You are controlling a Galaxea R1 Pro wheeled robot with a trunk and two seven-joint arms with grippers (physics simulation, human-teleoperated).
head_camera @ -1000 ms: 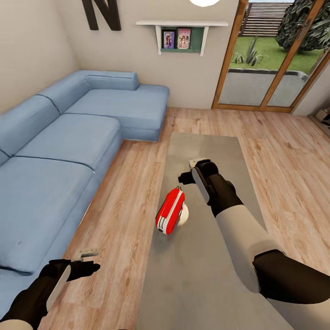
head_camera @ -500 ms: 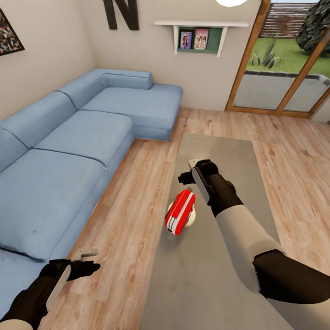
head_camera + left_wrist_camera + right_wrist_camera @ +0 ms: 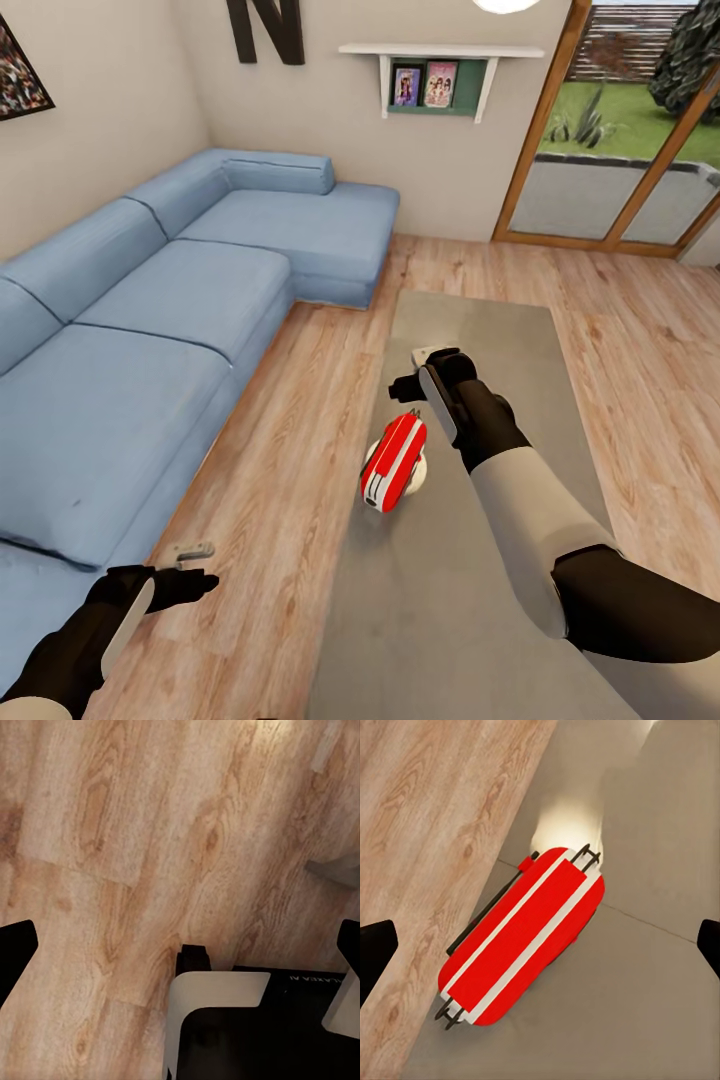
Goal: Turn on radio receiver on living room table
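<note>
Nothing moved since half a second ago, radio receiver (image 3: 395, 463) lying diagonally on table (image 3: 480, 560), both arms' fingers spread, released.

Radio receiver (image 3: 394, 463) on the table (image 3: 500, 330) near its left edge, sofa (image 3: 170, 300) farther left.

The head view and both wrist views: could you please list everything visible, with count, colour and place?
radio receiver: one, bright red with a white-grey band, near the table's sofa-side edge.
table: one, glossy grey-beige, long, ahead of the robot.
sofa: one, blue sectional, along the wall at the robot's left.
letter N: one, dark, on the far wall.
shelf: one, white and green, with two pictures, on the far wall.
glass door: one, wood-framed, far right.
floor: light wood.
left gripper: black, open, over the floor.
right gripper: black, open, above the table just beyond the radio.
</note>
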